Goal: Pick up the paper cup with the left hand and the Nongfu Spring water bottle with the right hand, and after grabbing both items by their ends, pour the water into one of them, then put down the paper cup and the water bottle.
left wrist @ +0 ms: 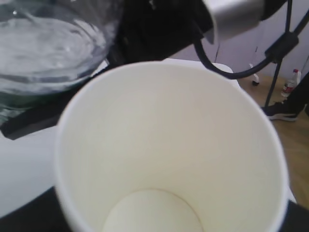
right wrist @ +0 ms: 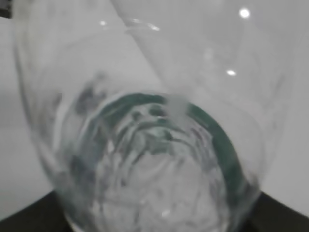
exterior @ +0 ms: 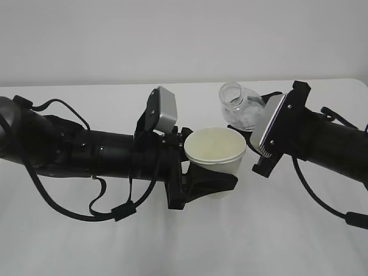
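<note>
A: How do the cup and bottle look?
B: The paper cup [exterior: 215, 150], cream and empty, sits clamped in the left hand [exterior: 198, 175] above the white table [exterior: 184, 241]. The capless Nongfu Spring water bottle [exterior: 240, 107], gripped by the right hand [exterior: 259, 135], tilts just behind it.
A: Anything blocking?
B: The right hand's grey box [exterior: 267, 125] hides the bottle's base; both arms reach inward, level.

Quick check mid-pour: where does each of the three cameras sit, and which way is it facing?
Exterior: in front of the table, looking down at a slant; both arms show, left gripper holding the paper cup, right gripper holding the water bottle.
Left wrist: just above the cup, looking down into it; its own gripper's black edges show at the bottom corners.
Right wrist: behind the bottle, looking along it.
Shared: the left wrist view and the exterior both show bottle and cup.
</note>
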